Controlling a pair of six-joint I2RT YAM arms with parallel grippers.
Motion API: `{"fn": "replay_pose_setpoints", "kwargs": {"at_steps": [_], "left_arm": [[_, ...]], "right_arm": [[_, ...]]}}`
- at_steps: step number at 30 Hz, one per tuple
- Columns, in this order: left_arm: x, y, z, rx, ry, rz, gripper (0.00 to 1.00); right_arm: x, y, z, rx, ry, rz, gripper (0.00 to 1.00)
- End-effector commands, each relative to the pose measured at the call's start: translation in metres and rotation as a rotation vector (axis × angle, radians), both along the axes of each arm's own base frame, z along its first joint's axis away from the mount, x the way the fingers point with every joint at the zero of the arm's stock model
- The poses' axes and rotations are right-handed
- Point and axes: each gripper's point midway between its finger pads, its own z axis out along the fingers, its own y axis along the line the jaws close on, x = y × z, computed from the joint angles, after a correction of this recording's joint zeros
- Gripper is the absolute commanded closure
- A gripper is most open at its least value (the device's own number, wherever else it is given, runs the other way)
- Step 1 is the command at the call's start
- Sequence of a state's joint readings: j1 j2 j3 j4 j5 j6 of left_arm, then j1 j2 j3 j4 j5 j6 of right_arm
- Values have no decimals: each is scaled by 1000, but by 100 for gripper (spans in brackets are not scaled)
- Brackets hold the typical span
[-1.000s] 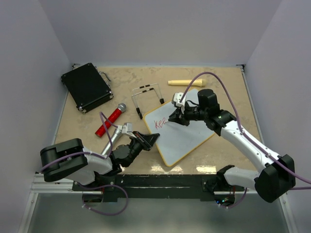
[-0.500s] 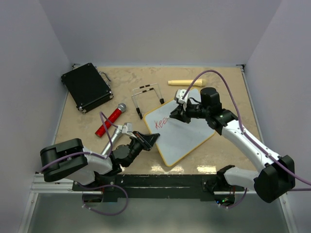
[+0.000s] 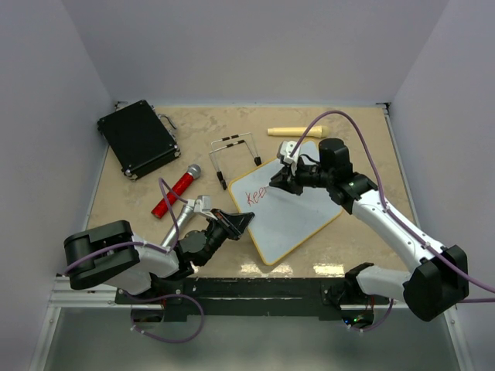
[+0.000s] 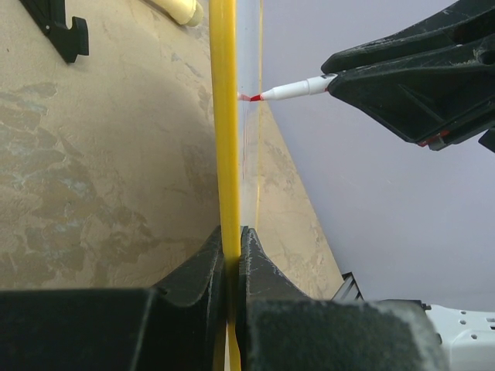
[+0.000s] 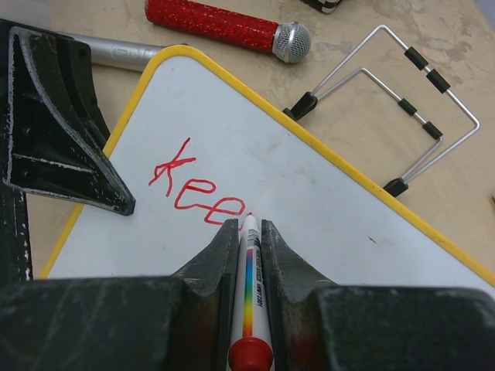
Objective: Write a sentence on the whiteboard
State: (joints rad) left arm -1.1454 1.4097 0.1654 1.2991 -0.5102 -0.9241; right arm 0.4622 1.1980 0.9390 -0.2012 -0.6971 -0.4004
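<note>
The whiteboard (image 3: 298, 212), white with a yellow frame, lies tilted on the table. Red marker writing reads "Kee" (image 3: 254, 196) near its left corner, and it shows clearly in the right wrist view (image 5: 197, 193). My right gripper (image 3: 280, 184) is shut on a white marker (image 5: 249, 294) with a rainbow stripe and red end; its tip touches the board just right of the last "e". My left gripper (image 3: 236, 224) is shut on the board's yellow edge (image 4: 225, 154). In the left wrist view the marker tip (image 4: 251, 97) meets the board surface.
A black case (image 3: 138, 137) sits at the back left. A red microphone (image 3: 176, 190) and a silver tube (image 3: 176, 226) lie left of the board. A wire stand (image 3: 236, 158) is behind the board, and a tan cylinder (image 3: 298, 131) lies near the back.
The right gripper shifted slightly along the board with the marker, and the red writing still reads "Kee". The left arm has not moved.
</note>
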Motion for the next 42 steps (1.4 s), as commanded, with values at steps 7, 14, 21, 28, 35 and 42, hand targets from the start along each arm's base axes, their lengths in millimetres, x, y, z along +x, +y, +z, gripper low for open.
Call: {"fn": "replay_pose_setpoints", "kwargs": {"at_steps": [7, 14, 21, 28, 35, 42], "left_arm": [[-3, -1, 27, -51, -95, -22, 100], [-2, -1, 27, -50, -95, -20, 100], [-3, -2, 26, -48, -93, -25, 100], [-4, -1, 26, -48, -93, -27, 100], [-4, -1, 26, -51, -95, -28, 100], [-4, 0, 26, -52, -95, -26, 100]], "right_arm": [[-19, -8, -18, -67, 31, 70, 100], [-25, -11, -25, -91, 52, 87, 100], [-9, -1, 18, -4, -30, 61, 100], [8, 3, 24, 13, -44, 8, 100], [15, 3, 20, 12, -35, -14, 100], [25, -5, 20, 11, -41, -86, 100]]}}
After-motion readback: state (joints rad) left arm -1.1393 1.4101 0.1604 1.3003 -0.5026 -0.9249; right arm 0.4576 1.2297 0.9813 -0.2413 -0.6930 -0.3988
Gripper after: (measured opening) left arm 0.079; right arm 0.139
